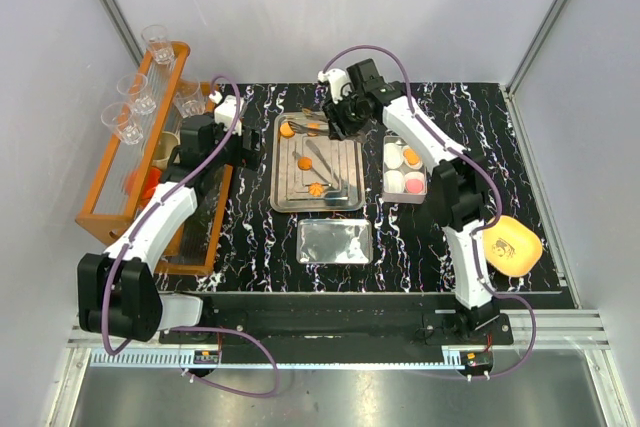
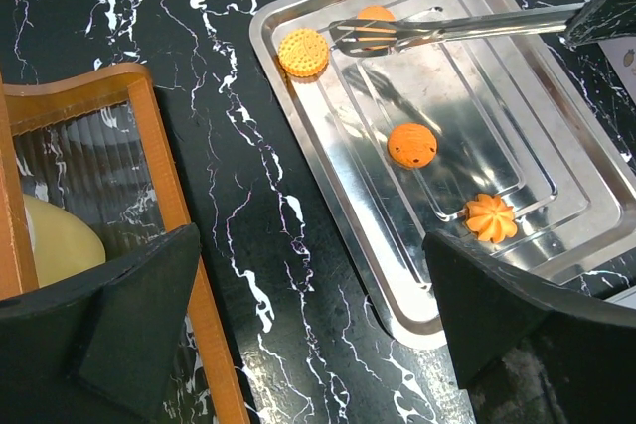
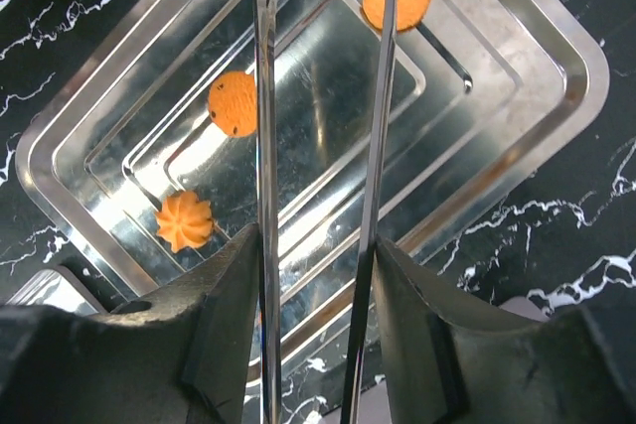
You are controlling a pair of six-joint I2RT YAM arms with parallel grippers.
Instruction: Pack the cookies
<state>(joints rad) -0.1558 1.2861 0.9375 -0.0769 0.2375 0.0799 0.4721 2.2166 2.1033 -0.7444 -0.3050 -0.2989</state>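
Steel tray [image 2: 338, 196] on black marbled table [image 2: 248, 245], three round orange cookies [image 2: 411, 145] plus one flower-shaped [image 2: 491, 217] — tongs [image 2: 467, 29] over the farthest.

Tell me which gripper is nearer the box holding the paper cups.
Right. The right gripper, shut on the tongs, hangs over the tray's far end, just left of the box. The left gripper is past the tray's left edge, part of the tray between them.

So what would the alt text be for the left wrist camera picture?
Four orange cookies, one flower-shaped, lie in a steel tray on a black marble table, with metal tongs reaching over them. The open left gripper frames the foreground.
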